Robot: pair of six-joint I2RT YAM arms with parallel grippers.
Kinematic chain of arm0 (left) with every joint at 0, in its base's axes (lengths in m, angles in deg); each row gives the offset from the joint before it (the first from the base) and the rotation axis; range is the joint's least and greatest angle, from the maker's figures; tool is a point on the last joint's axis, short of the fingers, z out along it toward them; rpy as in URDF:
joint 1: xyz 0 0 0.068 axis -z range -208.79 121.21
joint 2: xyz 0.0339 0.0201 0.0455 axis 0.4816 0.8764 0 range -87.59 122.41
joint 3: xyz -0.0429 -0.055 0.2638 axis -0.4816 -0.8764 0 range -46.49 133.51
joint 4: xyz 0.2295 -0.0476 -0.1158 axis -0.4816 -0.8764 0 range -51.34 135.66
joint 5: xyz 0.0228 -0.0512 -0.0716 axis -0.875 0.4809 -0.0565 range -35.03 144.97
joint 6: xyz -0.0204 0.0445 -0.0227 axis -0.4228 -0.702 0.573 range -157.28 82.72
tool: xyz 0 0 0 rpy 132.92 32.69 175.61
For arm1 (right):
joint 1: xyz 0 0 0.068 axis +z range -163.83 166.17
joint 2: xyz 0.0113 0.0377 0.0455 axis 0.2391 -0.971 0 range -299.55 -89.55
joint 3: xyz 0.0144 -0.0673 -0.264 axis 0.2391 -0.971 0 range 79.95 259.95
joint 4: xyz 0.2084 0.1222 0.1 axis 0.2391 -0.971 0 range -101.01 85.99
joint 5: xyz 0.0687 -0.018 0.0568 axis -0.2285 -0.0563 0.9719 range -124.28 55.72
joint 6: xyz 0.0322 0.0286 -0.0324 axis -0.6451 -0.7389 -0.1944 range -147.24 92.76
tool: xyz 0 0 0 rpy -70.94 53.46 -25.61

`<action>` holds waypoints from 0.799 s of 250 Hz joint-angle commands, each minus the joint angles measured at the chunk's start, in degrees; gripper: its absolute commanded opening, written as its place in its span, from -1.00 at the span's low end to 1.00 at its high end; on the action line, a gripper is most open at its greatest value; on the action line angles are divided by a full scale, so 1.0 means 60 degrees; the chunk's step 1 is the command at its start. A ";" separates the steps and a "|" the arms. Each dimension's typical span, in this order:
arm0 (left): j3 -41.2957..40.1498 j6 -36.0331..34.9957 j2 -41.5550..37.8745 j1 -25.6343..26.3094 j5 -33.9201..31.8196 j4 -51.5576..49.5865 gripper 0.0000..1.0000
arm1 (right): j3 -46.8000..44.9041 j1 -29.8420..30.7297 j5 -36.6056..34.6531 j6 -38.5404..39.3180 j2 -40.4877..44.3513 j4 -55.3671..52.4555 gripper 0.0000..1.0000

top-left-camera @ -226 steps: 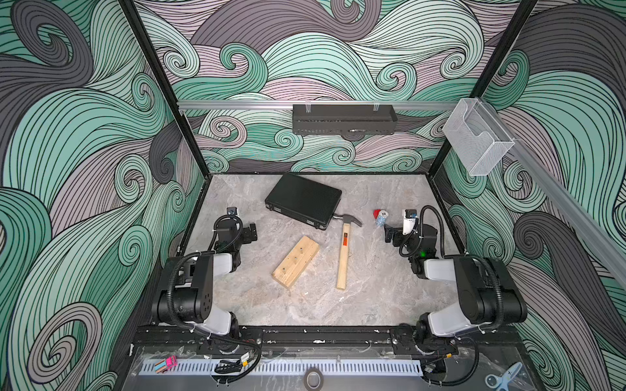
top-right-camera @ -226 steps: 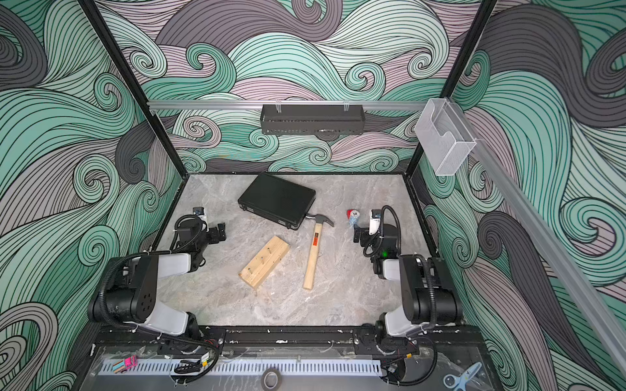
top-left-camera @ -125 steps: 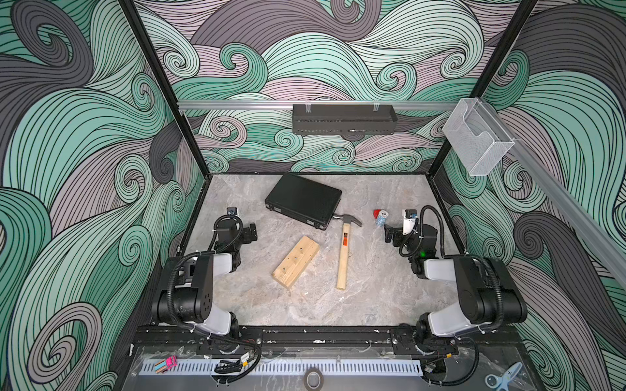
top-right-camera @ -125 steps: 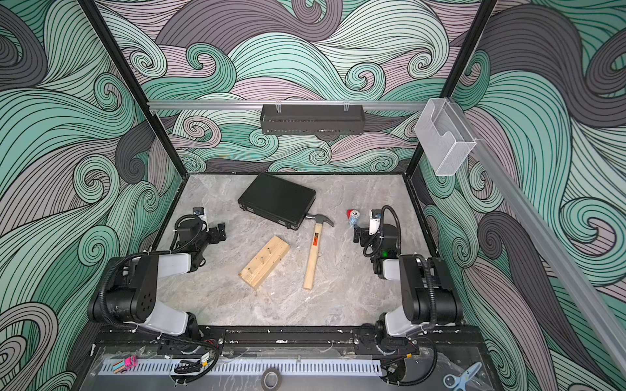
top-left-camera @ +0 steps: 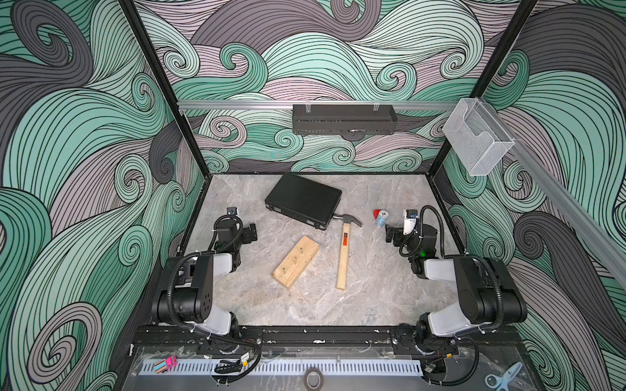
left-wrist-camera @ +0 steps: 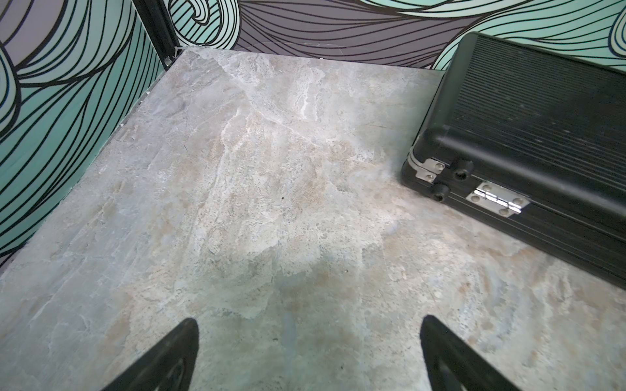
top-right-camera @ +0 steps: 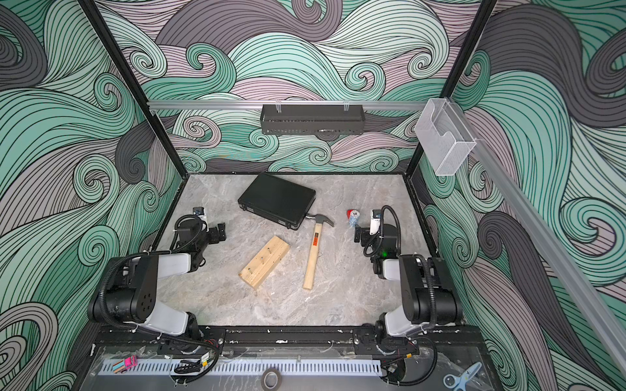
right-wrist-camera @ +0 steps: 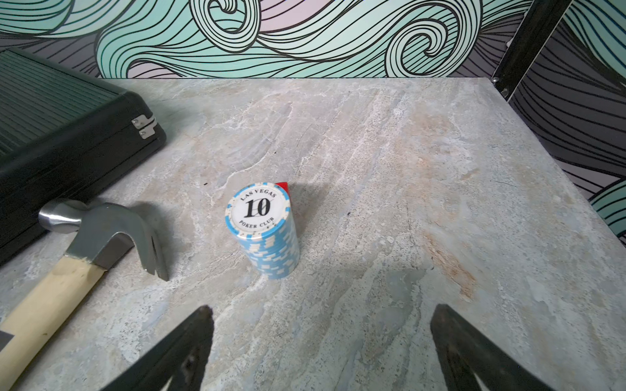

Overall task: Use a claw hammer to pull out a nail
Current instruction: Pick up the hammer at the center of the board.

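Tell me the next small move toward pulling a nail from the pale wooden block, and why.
Probably swing the right gripper over the pale wooden handle of the grey-headed claw hammer. Both grippers stand open and empty. The hammer lies flat and untouched beside the pale wooden block, nearer the right gripper than the left gripper.

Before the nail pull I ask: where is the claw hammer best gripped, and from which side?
Grip the claw hammer by its bare wooden handle beyond the label, coming straight down: it lies flat, with free tabletop on both sides.
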 commanded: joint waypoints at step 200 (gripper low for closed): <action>0.5084 0.3615 -0.1678 0.0543 0.1580 -1.0750 0.73 | 0.3457 0.3089 0.1905 0.3080 0.3961 -0.8047 0.95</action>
